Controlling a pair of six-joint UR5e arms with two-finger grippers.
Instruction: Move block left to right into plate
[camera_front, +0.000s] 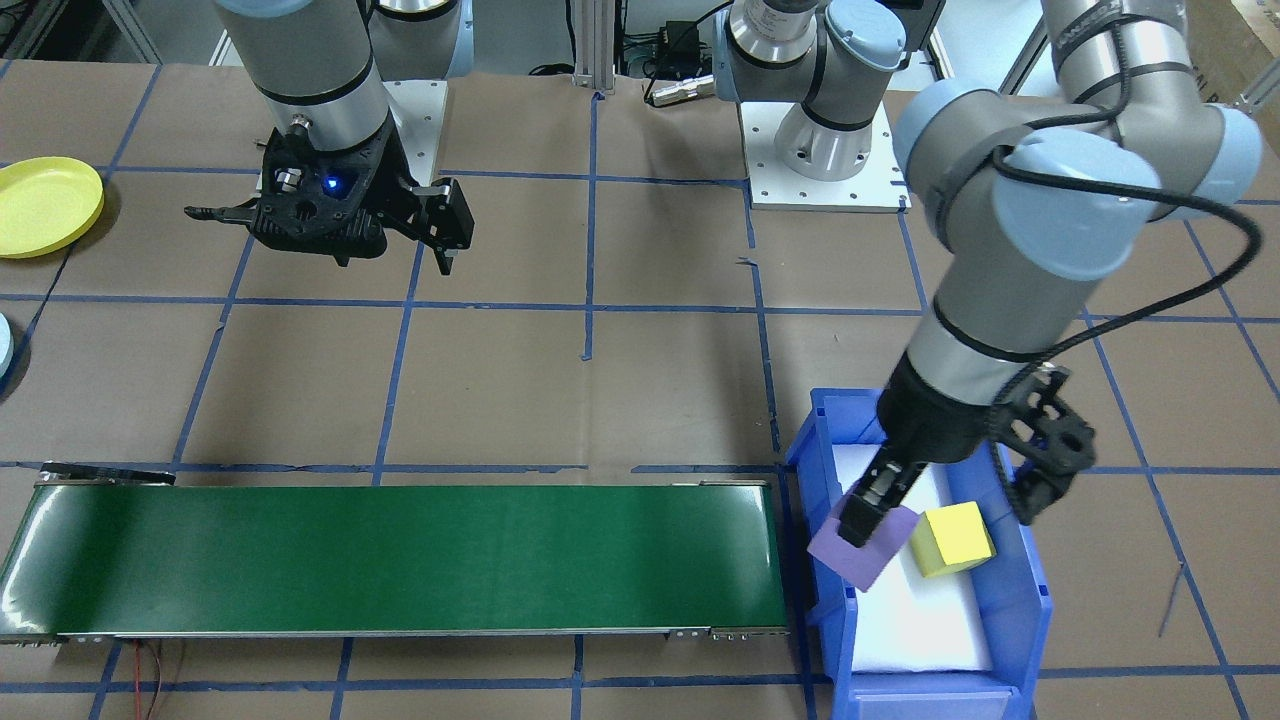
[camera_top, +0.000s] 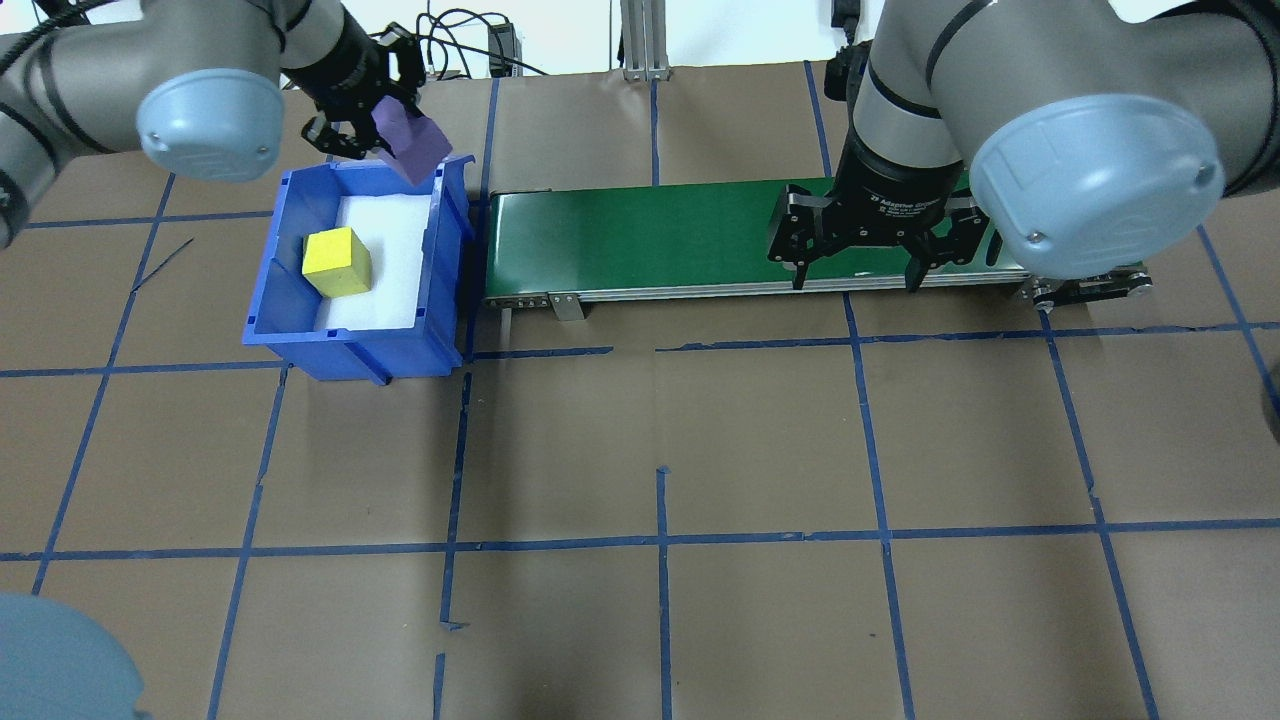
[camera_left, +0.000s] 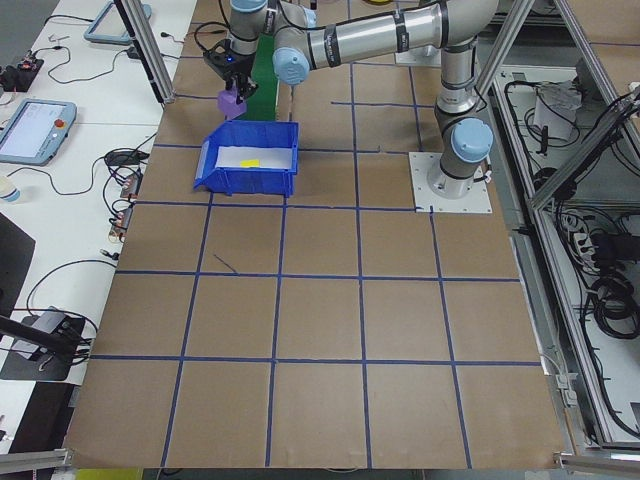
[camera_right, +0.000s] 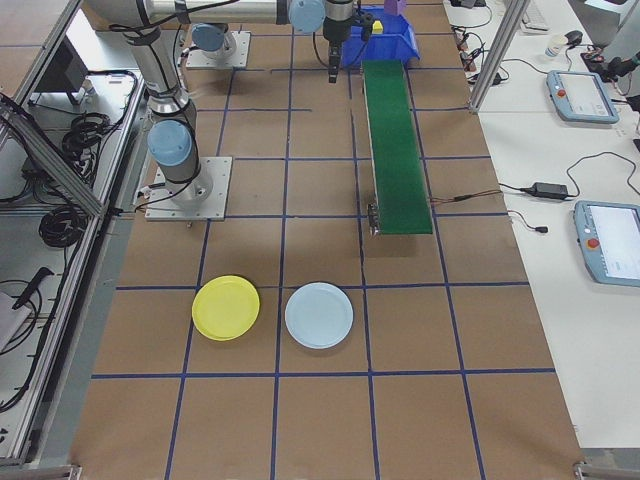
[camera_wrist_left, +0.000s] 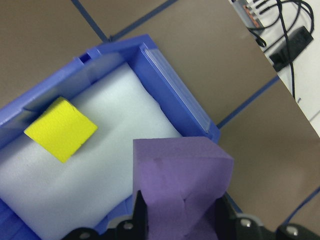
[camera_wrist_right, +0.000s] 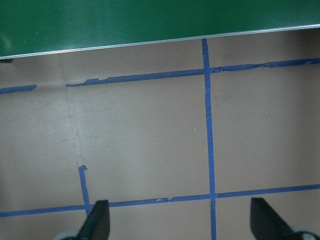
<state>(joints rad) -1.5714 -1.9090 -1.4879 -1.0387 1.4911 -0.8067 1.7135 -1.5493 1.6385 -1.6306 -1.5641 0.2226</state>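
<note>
Early days: the left end effector (camera_front: 868, 520) is clamped on the purple foam cube (camera_front: 866, 547), lifted over the blue plastic bin's (camera_front: 1030, 590) edge. Right end effector (camera_top: 852, 262) hangs wide open, empty. Round yellow plastic plate (camera_right: 226, 307) sits far off on the bench, nothing in it.

Even, bright overhead light is filling every view, casting only soft, short shadows on the brown paper-covered table (camera_top: 760, 450). Faint glare is streaking the long green conveyor belt (camera_front: 400, 560). Wrist views are looking slightly soft.
</note>
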